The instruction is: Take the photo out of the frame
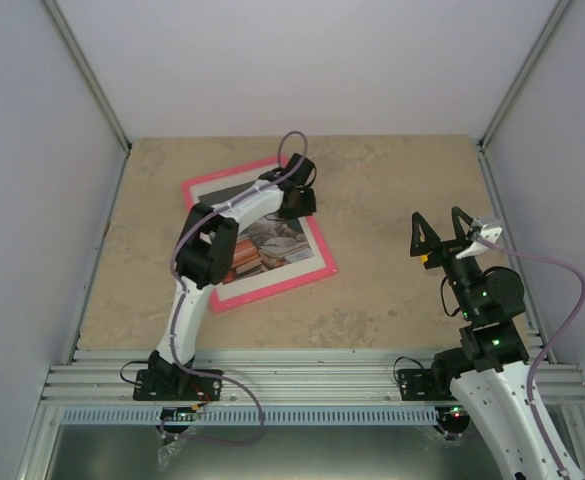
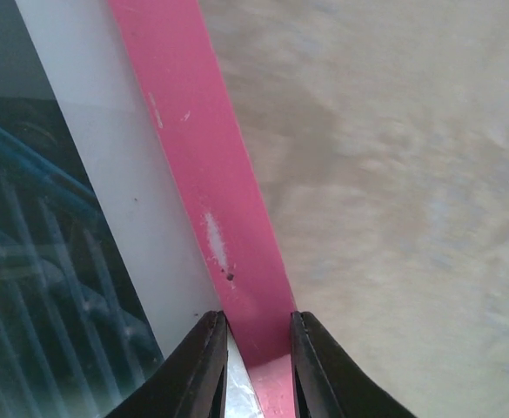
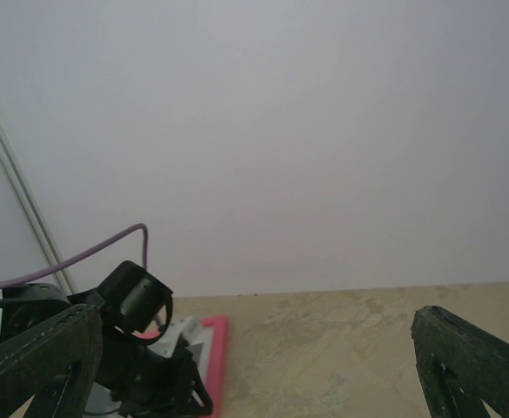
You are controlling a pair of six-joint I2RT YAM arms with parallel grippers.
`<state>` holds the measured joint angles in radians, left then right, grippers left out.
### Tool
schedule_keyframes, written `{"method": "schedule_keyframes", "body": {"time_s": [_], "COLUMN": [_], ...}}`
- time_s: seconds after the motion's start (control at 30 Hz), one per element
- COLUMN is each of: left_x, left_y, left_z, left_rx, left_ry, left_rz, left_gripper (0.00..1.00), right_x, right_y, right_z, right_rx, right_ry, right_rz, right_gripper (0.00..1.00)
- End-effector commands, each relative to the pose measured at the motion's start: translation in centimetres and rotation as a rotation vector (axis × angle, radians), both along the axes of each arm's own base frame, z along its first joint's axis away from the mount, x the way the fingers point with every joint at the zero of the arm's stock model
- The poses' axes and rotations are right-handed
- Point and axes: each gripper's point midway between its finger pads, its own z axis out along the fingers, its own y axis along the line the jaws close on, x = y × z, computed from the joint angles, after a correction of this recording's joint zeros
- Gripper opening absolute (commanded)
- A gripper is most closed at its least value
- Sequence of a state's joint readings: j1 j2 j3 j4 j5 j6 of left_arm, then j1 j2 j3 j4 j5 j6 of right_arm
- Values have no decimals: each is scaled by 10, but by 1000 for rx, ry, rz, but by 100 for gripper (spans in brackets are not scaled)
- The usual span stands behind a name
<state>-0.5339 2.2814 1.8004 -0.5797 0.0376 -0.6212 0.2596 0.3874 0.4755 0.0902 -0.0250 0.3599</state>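
Note:
The bright-pink frame (image 1: 272, 288) lies flat and skewed on the left half of the table, with the photo (image 1: 272, 245) showing inside a white mat. My left gripper (image 1: 297, 200) points down at the frame's right side. In the left wrist view its jaws (image 2: 258, 326) stand narrow, one on each side of the pink rail (image 2: 202, 174), which fills the gap between them. The white mat (image 2: 106, 157) and the dark photo (image 2: 36, 261) lie left of the rail. My right gripper (image 1: 440, 228) hovers wide open over the right side of the table, holding nothing.
The beige stone-patterned tabletop (image 1: 392, 180) is boxed in by pale walls and aluminium posts (image 1: 87, 80). In the right wrist view the open right gripper (image 3: 254, 326) faces the back wall, with the left arm's wrist (image 3: 132, 300) and the frame's pink edge (image 3: 217, 357) at lower left.

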Motion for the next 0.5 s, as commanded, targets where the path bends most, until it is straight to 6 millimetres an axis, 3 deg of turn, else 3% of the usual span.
{"method": "schedule_keyframes", "body": {"time_s": [0.0, 0.2, 0.33, 0.47], "left_x": [-23, -37, -44, -44], "left_y": [-53, -111, -131, -137], "left_z": [-5, 9, 5, 25], "left_rx": [-42, -101, -89, -115], "left_ry": [38, 7, 6, -29], "left_rz": [-133, -239, -285, -293], "left_gripper": [23, 27, 27, 29], "right_x": [-1, 1, 3, 5], "right_y": [-2, -1, -4, -3], "right_z": [-1, -4, -6, -8], "right_rx": [5, 6, 6, 3], "right_ry": [-10, 0, 9, 18], "right_rz": [-10, -9, -27, -24], "right_gripper": [98, 97, 97, 98]}}
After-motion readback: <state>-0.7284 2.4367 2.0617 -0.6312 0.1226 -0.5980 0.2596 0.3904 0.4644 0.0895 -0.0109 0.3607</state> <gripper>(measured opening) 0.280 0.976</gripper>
